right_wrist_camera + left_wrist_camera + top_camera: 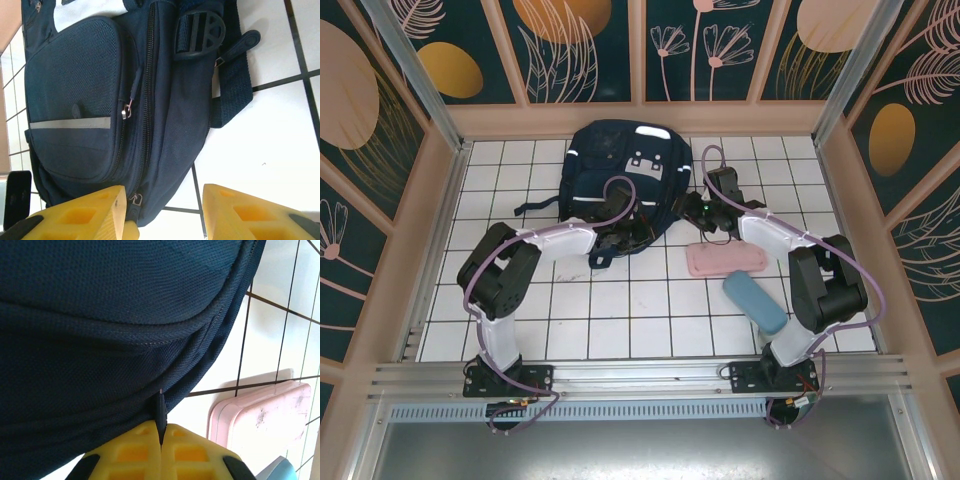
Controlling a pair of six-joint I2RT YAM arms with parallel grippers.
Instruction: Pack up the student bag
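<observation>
The student bag (620, 165), dark navy with white stripes, lies at the back middle of the tiled table. My left gripper (620, 235) is at its near edge. In the left wrist view the yellow fingers (130, 452) are shut on a thin dark tab (160, 412) that sticks out from the bag's seam (100, 315). My right gripper (695, 212) is at the bag's right side. In the right wrist view it (165, 210) stands open, and its left finger (85, 212) is beside the metal zipper pull (135, 199) at the end of the bag's main zipper.
A pink flat case (725, 260) lies just right of the bag's near edge, and a light blue case (754, 303) lies nearer the right arm. The bag's strap (232, 85) rests on the tiles. Wooden walls enclose the table.
</observation>
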